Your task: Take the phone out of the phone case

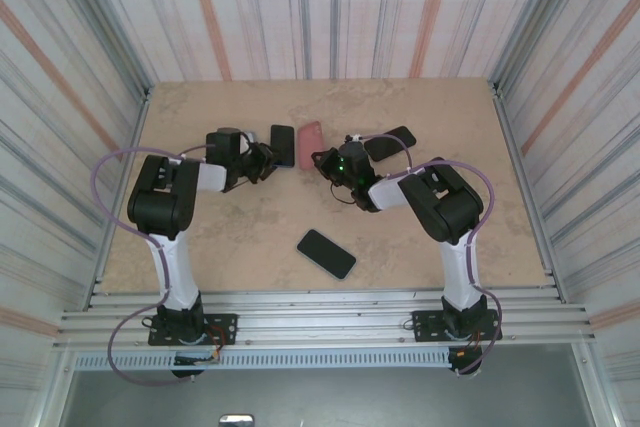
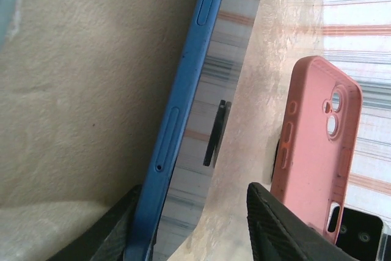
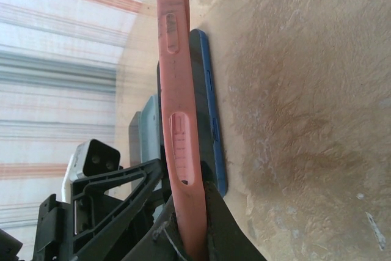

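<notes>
The blue-edged phone (image 1: 283, 146) rests on the table, out of the case; its blue side (image 2: 183, 90) and mirror-like screen run up the left wrist view. My left gripper (image 2: 189, 236) stands open around its lower end: the phone lies against the left finger (image 2: 104, 239), with a gap to the right finger (image 2: 281, 230). The pink phone case (image 3: 180, 120) is held tilted, empty, its camera cut-outs visible (image 2: 317, 145). My right gripper (image 3: 189, 230) is shut on the case's lower end, just right of the phone (image 3: 211, 114). From above, the grippers (image 1: 268, 159) (image 1: 325, 160) are apart, with the phone and the case (image 1: 310, 135) between them.
A second dark phone (image 1: 326, 253) lies near the table's front middle. A third dark phone (image 1: 390, 142) lies behind the right arm. Striped walls (image 1: 90, 97) close in the tan table (image 1: 450, 117) on three sides.
</notes>
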{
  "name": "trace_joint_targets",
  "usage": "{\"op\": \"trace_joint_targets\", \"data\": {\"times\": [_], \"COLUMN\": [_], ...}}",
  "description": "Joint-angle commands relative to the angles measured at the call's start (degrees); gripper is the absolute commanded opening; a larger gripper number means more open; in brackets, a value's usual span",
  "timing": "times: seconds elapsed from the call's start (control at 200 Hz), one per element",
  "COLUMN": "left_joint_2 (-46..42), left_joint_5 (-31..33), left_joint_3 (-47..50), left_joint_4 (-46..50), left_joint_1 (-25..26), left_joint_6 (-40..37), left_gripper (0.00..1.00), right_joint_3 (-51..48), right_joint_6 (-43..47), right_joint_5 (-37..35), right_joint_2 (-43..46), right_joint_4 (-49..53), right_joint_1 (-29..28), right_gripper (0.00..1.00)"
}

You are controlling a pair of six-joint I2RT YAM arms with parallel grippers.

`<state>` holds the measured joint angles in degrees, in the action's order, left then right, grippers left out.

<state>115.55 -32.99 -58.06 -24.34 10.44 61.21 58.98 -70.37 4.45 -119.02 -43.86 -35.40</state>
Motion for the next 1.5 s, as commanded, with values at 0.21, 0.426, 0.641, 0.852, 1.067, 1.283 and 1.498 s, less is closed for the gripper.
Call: {"op": "trace_joint_targets", "data": {"times": [0.21,0.426,0.641,0.852,1.067,1.283,1.498], "left_joint_2": [-2.07,-2.99,-4.97,-5.33,-6.01,-6.95,-8.86], "left_joint_5": [0.21,-0.14,0.74,1.03,0.82,0.89,0.32], "left_joint_3": [1.15,2.26,2.34,3.13,2.74,3.13,2.67], "left_joint_4": [0.73,1.68,5.51,6.28,6.88,7.21,8.37], "left_joint_1": [-1.82,-2.35,-2.44,-2.87,-3.01,-3.45,-3.50], "left_joint_6": [-2.45,-3.27,-6.25,-6.81,-7.28,-7.47,-8.50], "left_gripper": [0.50,0.56,0.60,0.64,0.66,0.69,0.70], "right_joint_3": [4.70,8.29,10.67,12.02,13.53,15.22,16.93], "right_joint_6": [2.70,5.27,6.50,6.98,9.03,13.94,18.83], "right_joint_5": [-2.76,-4.47,-4.71,-4.65,-5.40,-6.56,-6.47], "right_joint_2": [-2.41,-4.61,-6.39,-7.36,-7.94,-7.78,-7.44], "right_joint_4": [5.87,9.02,11.07,13.52,15.70,19.49,22.37], "right_joint_1": [-0.50,-0.89,-1.06,-1.30,-1.43,-1.40,-1.08], "right_gripper": [0.08,0.09,0.10,0.13,0.17,0.20,0.28]}}
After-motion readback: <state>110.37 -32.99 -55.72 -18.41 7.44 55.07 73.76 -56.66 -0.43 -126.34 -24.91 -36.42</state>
